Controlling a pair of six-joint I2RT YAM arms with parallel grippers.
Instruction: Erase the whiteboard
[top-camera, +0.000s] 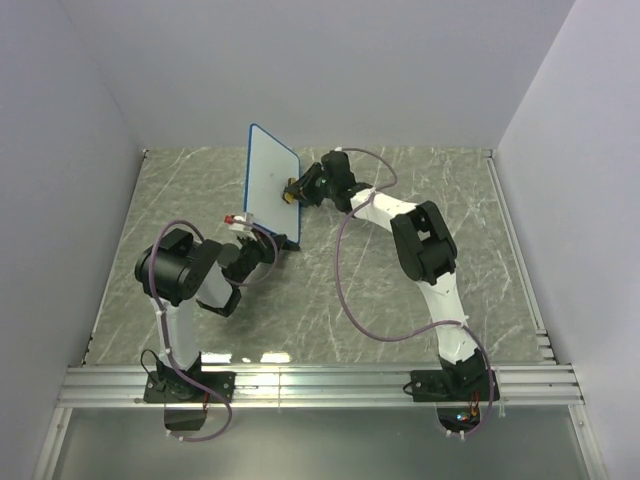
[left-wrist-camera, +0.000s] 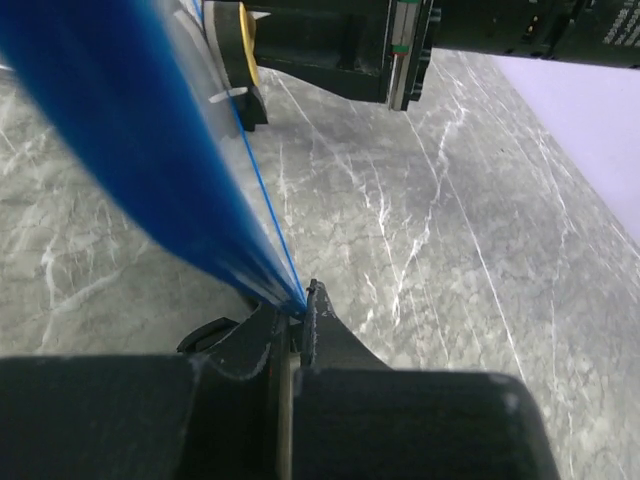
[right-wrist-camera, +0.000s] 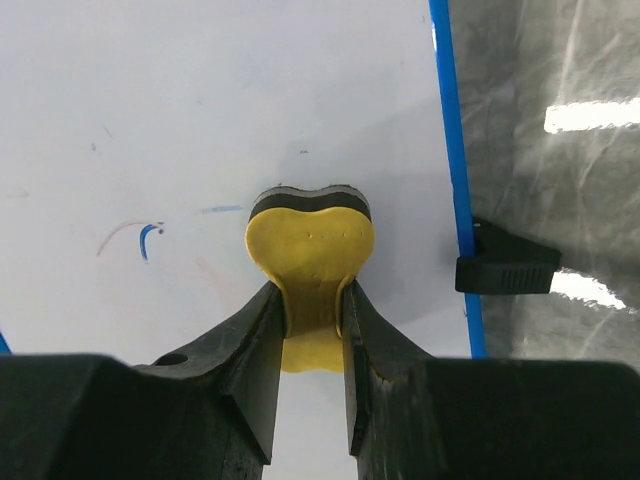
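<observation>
While upright in left fingers — whiteboard, yellow eraser against its face.

Yellow-and-black eraser, grey marbled tabletop, pale walls, aluminium rails

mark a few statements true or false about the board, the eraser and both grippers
1. The right gripper is shut on the eraser. True.
2. The whiteboard lies flat. False: it stands upright, with the left gripper shut on its blue frame.
3. The eraser's black side faces the whiteboard. True.
4. The whiteboard is wiped clean. False: a small blue mark and faint streaks show on it.
</observation>
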